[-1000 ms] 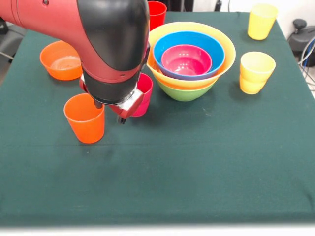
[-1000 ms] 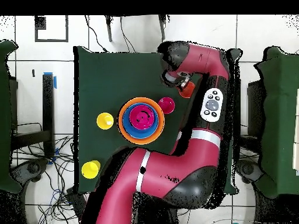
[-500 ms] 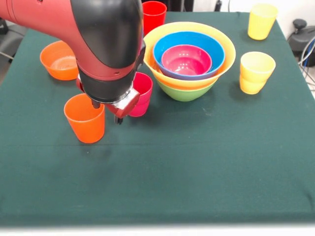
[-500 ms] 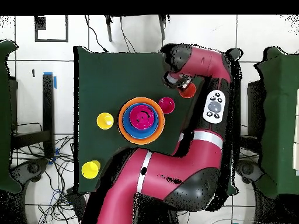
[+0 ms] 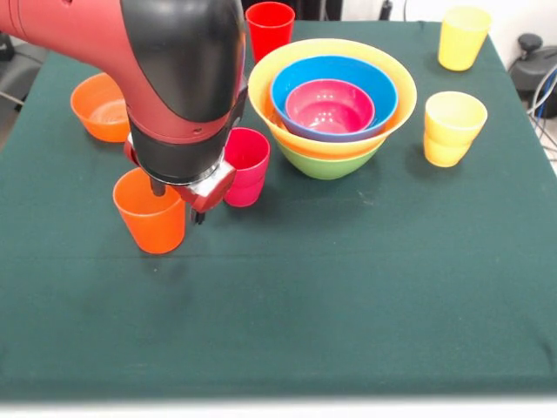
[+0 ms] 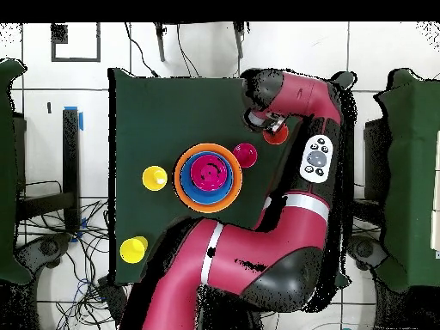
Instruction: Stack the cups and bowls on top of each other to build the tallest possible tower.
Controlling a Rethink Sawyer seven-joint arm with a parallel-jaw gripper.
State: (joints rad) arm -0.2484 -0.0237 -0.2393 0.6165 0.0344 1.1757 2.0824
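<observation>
**Claw hanging at the orange cup's rim**

The claw [image 5: 177, 202] is hovering over the orange cup [image 5: 150, 212]; it is open. The tower [image 5: 332, 106] is standing mid-tabletop [image 5: 348, 287], with the magenta-pink cup [image 5: 246, 165] sitting between them.

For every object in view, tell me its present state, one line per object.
tower: four nested bowls, upright
orange cup: upright, under the gripper
gripper: open, over the orange cup's rim
magenta cup: upright
red cup: upright
orange bowl: upright, apart
</observation>
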